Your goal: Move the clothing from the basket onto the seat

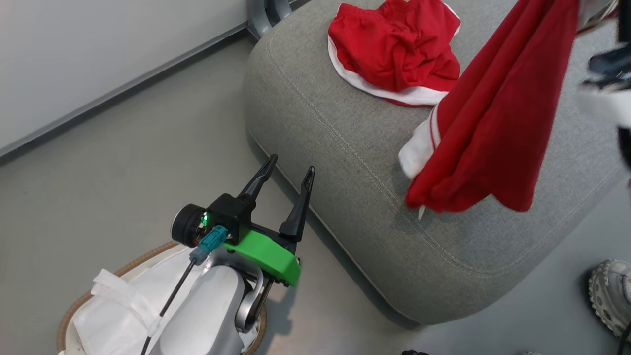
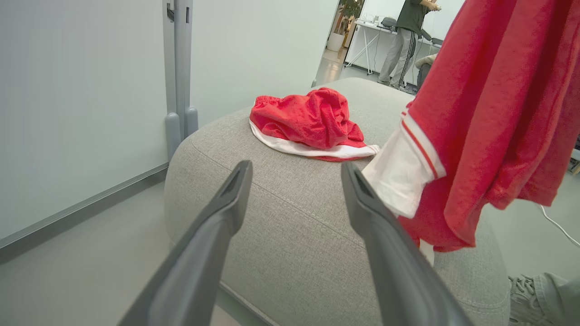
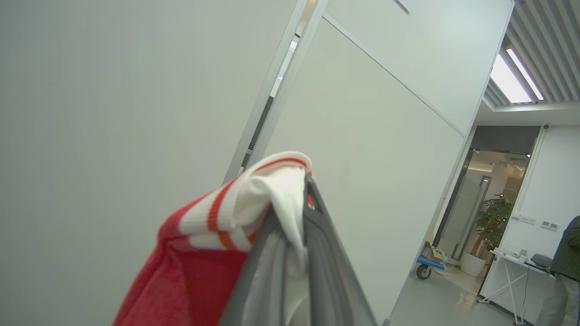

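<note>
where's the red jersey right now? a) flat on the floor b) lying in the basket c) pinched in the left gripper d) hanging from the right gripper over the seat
D: the right gripper is shut on the white striped sleeve of the jersey, which hangs down over the seat, while the left gripper is open and holds nothing.

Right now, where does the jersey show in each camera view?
Head view: the jersey hangs at the upper right, over the seat.
Left wrist view: the jersey hangs down the right side.
Right wrist view: the jersey is at lower centre-left, pinched in the shut right gripper.
Shared landmark: the shorts lying on the seat, left of the jersey in the head and left wrist views.
</note>
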{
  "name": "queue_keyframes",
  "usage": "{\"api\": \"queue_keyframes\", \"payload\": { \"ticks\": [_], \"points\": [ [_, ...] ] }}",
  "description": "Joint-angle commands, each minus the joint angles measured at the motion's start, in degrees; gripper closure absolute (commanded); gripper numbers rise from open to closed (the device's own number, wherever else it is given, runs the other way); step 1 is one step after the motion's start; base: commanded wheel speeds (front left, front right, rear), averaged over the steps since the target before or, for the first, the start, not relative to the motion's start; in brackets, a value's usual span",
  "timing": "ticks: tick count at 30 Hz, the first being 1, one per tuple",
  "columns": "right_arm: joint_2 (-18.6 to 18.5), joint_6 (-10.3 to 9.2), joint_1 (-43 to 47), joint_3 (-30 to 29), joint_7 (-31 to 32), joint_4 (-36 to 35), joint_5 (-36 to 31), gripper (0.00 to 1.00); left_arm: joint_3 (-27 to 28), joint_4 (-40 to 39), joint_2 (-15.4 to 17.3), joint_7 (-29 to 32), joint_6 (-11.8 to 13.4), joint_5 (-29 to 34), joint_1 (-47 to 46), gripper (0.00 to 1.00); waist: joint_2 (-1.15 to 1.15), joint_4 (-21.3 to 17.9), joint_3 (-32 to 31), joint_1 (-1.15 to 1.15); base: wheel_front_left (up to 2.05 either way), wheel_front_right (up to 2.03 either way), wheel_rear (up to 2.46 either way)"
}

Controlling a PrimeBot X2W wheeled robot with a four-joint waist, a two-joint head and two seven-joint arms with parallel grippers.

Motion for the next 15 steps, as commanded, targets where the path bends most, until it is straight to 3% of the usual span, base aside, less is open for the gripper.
{"api": "queue_keyframes", "payload": {
  "ticks": [1, 6, 11, 15],
  "points": [
    [-1.5, -0.07, -3.6, -0.3, -0.1, 0.5, -0.3, 1.00, 0.1, -0.4, 1.1, 0.0, -0.2, 0.6, -1.0, 0.00, -0.01, -0.5, 4.0, 0.00, 0.00, 0.00, 0.00],
    [-7.4, -0.07, -17.2, 1.0, -0.1, 7.4, -1.9, 1.00, 0.0, -1.8, 2.9, 0.0, -0.2, 1.4, -2.0, 0.00, -0.01, -0.3, 8.1, 0.00, 0.00, 0.00, 0.00],
    [-9.5, -0.07, -27.8, 1.4, -0.1, 16.7, -4.6, 1.00, -0.9, -2.9, 4.5, 0.0, -0.2, 1.7, -3.8, 0.00, -0.01, 1.1, 12.1, 0.00, 0.00, 0.00, 0.00],
    [-10.0, -0.07, -31.3, 0.4, -0.1, 23.1, -7.9, 1.00, -2.5, -3.3, 5.2, 0.0, -0.3, 1.6, -5.9, 0.00, -0.01, 3.3, 15.3, 0.00, 0.00, 0.00, 0.00]
  ]
}}
